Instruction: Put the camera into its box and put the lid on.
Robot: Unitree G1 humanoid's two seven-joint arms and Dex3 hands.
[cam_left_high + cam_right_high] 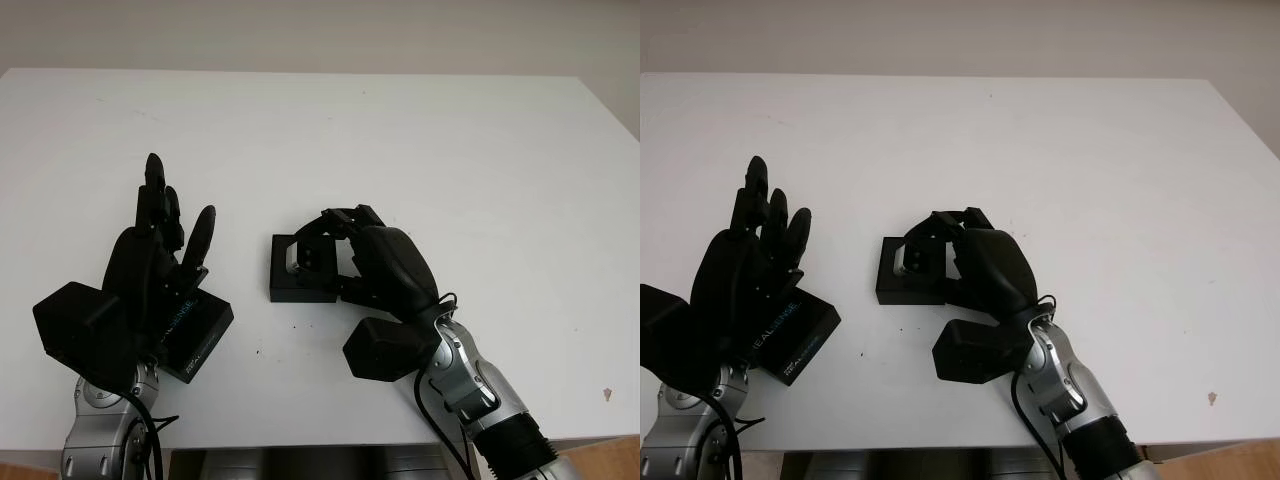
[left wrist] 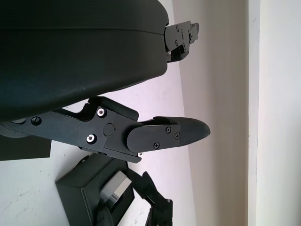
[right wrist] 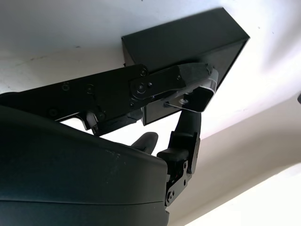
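Over the box (image 1: 297, 268), right hand (image 1: 385, 265) fingers (image 3: 155, 87) pinch the camera (image 3: 197, 96); left hand (image 1: 150, 265) open.

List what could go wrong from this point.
1. The right robot hand holds the camera at the open box on the table; if tilted, the camera could catch on the box wall instead of seating.
2. The box looks unsecured, so pushing may slide it.
3. The open left robot hand hovers over the lid, near the table's front edge; a nudge might knock it off.
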